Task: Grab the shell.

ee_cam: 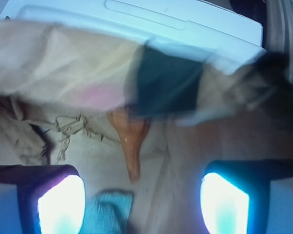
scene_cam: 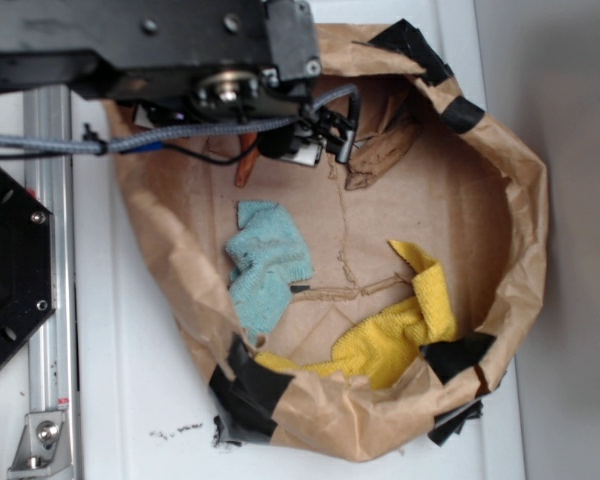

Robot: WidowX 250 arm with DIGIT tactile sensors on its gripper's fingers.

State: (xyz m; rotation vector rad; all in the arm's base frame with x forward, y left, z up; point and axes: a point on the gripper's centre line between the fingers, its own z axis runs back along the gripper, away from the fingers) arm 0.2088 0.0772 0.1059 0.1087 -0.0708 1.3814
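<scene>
In the exterior view the robot arm [scene_cam: 180, 50] covers most of the shell [scene_cam: 245, 160]; only a short orange-brown part shows below it, so its whorled end cannot be seen. The gripper [scene_cam: 335, 135] is small and dark there, and I cannot tell how its jaws stand.

In the wrist view the wide end of the shell [ee_cam: 130, 141] is hidden behind a blurred dark tape patch [ee_cam: 168, 83] on the paper bag's rim [ee_cam: 49, 58]. The two fingers [ee_cam: 58, 202] are cut off by the bottom edge and glare white, so their tips are not readable. The teal cloth [ee_cam: 107, 212] is also cut by the bottom edge. A dark blurred shape at the upper right cannot be identified.
</scene>
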